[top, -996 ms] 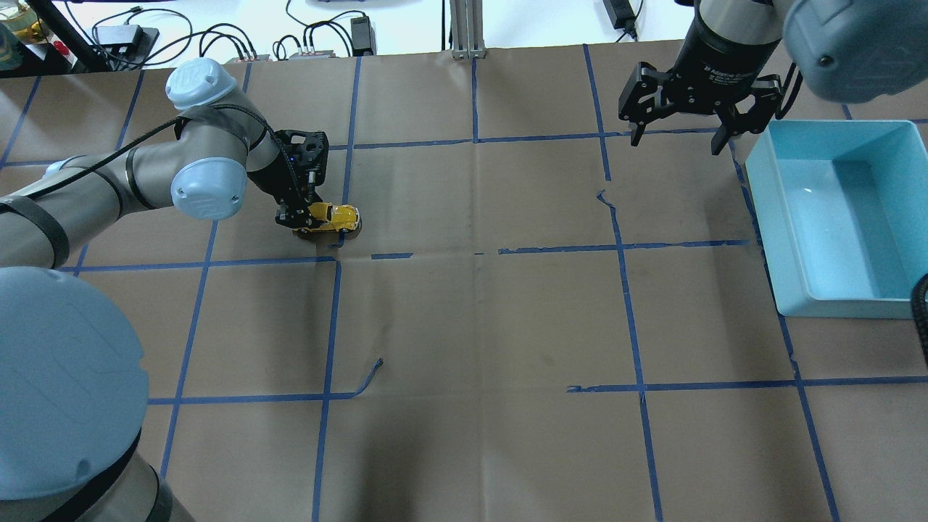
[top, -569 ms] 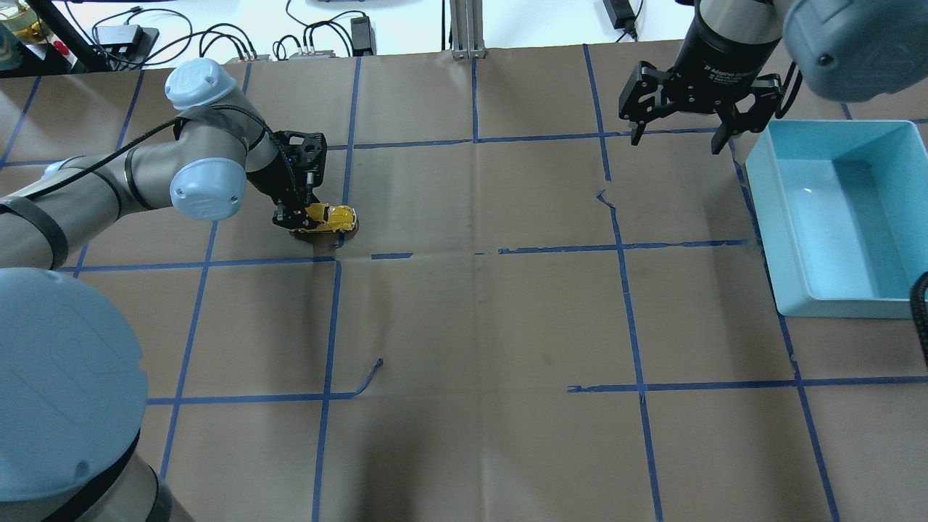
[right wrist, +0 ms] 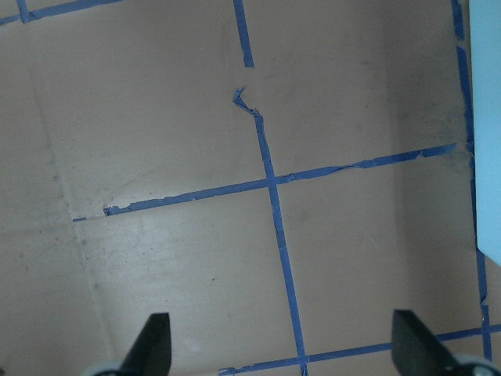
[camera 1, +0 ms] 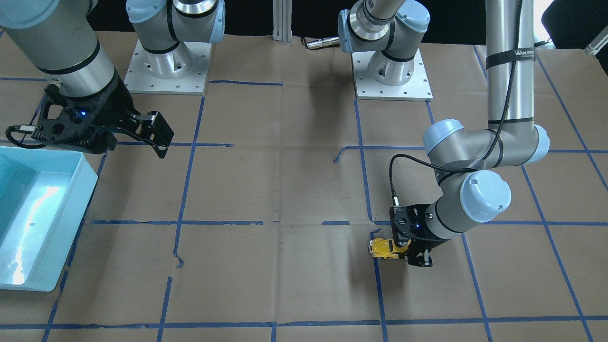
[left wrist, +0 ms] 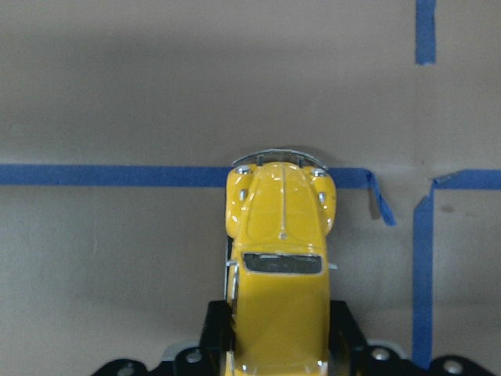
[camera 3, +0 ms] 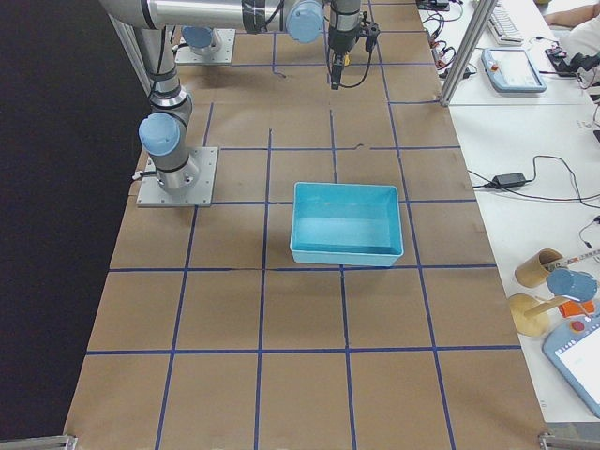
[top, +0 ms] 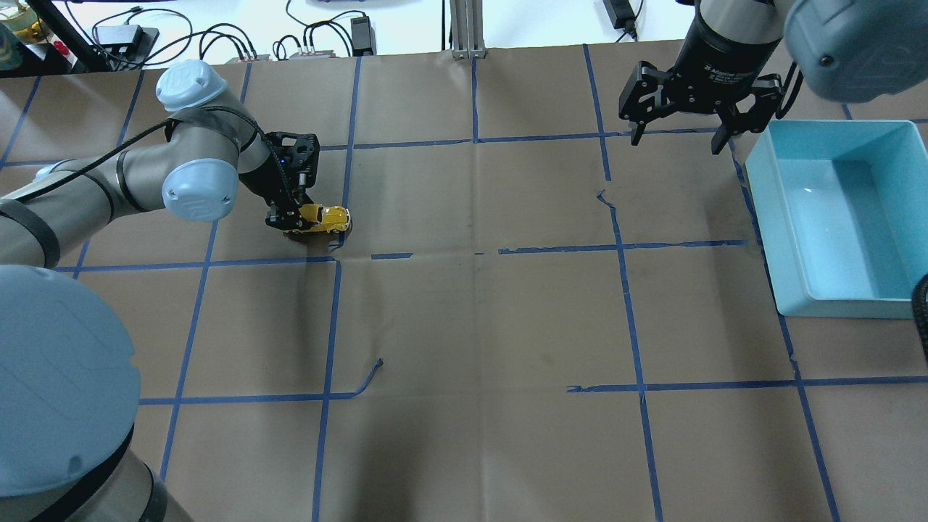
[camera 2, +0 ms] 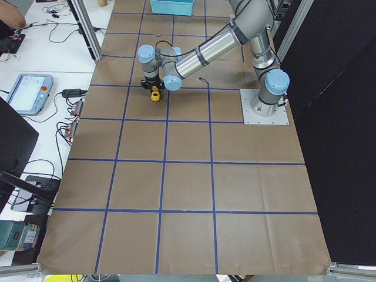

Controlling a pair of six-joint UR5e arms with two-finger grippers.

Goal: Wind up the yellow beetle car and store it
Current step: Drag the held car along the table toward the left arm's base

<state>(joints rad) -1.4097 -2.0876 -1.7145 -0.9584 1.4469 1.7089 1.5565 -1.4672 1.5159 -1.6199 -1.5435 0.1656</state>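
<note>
The yellow beetle car (top: 324, 217) sits low on the brown paper at the table's far left, also in the front-facing view (camera 1: 384, 248), the left side view (camera 2: 155, 94) and the left wrist view (left wrist: 279, 258). My left gripper (top: 292, 220) is shut on the car's rear half, its fingers (left wrist: 344, 329) pressed on both sides, with the bonnet pointing away. My right gripper (top: 678, 138) hangs open and empty above the table at the far right, beside the light blue bin (top: 899, 308); its fingertips (right wrist: 156, 337) show in the right wrist view.
The light blue bin (camera 1: 57, 237) stands empty at the right edge, also in the right side view (camera 3: 347, 253). Blue tape lines (top: 333, 319) grid the brown paper, with some torn ends. Cables and power bricks (top: 130, 32) lie beyond the far edge.
My left gripper has drawn the car back to the left along the paper by a short way. The right arm has barely moved.
</note>
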